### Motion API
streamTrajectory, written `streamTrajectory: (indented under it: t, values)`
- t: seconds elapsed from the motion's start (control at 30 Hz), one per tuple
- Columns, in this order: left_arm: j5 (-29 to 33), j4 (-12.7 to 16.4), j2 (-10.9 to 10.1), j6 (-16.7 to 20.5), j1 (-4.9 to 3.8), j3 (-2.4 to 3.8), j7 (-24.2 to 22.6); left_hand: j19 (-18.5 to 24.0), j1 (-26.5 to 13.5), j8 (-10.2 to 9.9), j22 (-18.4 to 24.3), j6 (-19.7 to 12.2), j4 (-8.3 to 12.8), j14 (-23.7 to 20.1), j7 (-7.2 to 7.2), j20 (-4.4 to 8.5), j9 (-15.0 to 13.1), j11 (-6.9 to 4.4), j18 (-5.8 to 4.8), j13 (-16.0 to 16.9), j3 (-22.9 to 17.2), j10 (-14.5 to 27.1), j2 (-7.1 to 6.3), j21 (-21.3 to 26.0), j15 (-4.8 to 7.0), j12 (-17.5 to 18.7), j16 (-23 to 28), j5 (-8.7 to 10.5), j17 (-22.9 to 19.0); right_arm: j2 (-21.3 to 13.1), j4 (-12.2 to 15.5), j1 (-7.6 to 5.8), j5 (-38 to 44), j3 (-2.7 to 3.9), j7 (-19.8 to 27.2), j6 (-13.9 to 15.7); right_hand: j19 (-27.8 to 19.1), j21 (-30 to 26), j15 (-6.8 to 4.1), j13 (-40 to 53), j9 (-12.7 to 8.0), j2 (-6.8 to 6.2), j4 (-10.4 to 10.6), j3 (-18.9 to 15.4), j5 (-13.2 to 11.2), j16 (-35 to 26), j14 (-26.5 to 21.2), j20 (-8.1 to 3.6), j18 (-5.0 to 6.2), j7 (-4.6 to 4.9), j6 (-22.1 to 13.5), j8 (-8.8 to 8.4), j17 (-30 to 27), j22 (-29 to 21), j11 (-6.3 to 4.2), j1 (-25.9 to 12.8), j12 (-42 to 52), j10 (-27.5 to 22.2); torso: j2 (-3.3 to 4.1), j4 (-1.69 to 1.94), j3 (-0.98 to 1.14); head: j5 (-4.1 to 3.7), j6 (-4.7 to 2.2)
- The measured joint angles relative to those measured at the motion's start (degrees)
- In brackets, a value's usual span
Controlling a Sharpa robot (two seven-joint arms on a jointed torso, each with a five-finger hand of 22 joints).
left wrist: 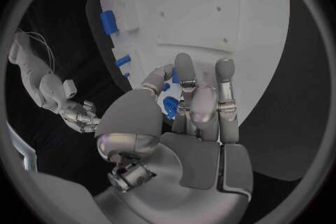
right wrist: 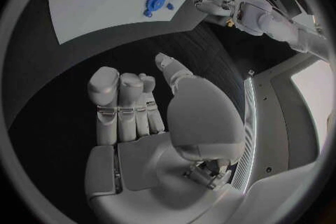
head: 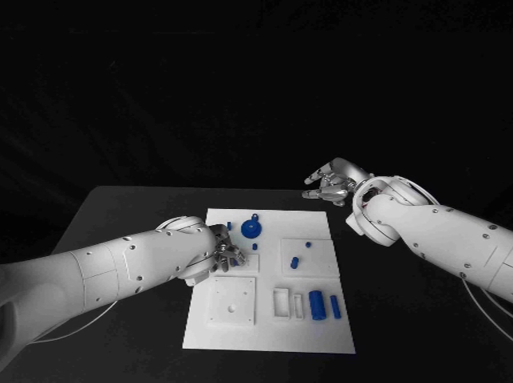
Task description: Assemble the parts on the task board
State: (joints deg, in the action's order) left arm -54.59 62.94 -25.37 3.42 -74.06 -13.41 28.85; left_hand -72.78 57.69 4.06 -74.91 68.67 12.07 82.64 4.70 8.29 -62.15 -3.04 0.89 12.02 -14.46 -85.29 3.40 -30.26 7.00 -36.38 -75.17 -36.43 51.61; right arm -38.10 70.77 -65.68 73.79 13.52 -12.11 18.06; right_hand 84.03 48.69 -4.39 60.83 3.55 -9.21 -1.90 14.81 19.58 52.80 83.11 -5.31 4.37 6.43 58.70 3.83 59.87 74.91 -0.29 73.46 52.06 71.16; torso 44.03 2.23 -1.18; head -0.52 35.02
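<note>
Left robot hand point(left wrist: 183, 109) apparently pinching blue part point(left wrist: 170, 105) over task board point(head: 239, 331) | right robot hand point(head: 332, 182) empty, fingers loosely apart

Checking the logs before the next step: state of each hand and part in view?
left hand: over the task board, pinching a small blue part
right hand: off the board, holding nothing
round blue part: on the board
blue cylinder: lying flat
</note>
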Motion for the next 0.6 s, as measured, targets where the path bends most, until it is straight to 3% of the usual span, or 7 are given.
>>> streamTrajectory:
  t: [0.4, 0.6]
  values:
    - [0.37, 0.30, -0.21, -1.93, -0.42, 0.00, 0.39, 0.00, 0.00, -0.44, 0.00, 0.01, 0.01, -0.11, 0.01, 0.00, 0.20, 0.10, 0.00, -0.12, 0.00, -0.10, 0.00, 0.00, 0.16, 0.00, 0.00, -0.24, 0.06, 0.03, -0.21, 0.09, 0.00, 0.00, -0.04, -0.21, 0.00, 0.00, 0.00, 0.00, 0.00, 0.00, 0.00, 0.00, 0.00, 0.00, 0.00, 0.00, 0.00, 0.00, 0.00, 0.00, -0.01, 0.00, 0.00, 0.00, 0.00, 0.00, -0.06, 0.04, -0.07, -0.05, 0.00]
    - [1.24, 0.86, -0.35, -3.78, -1.03, 0.06, 0.76, 0.00, 0.00, -0.23, -0.04, 0.01, 0.01, -0.02, 0.00, 0.00, 0.10, 0.10, -0.01, -0.12, 0.00, -0.10, 0.00, 0.00, 0.26, 0.00, -0.26, -0.24, 0.18, 0.24, -0.39, 0.21, 0.00, 0.00, -0.05, -0.29, 0.00, 0.00, 0.00, 0.01, 0.00, 0.00, 0.00, 0.00, 0.00, 0.00, 0.00, 0.00, 0.00, 0.00, 0.00, 0.00, -0.01, 0.00, 0.00, 0.00, 0.00, 0.00, -0.06, 0.07, -0.10, 0.08, -0.03]
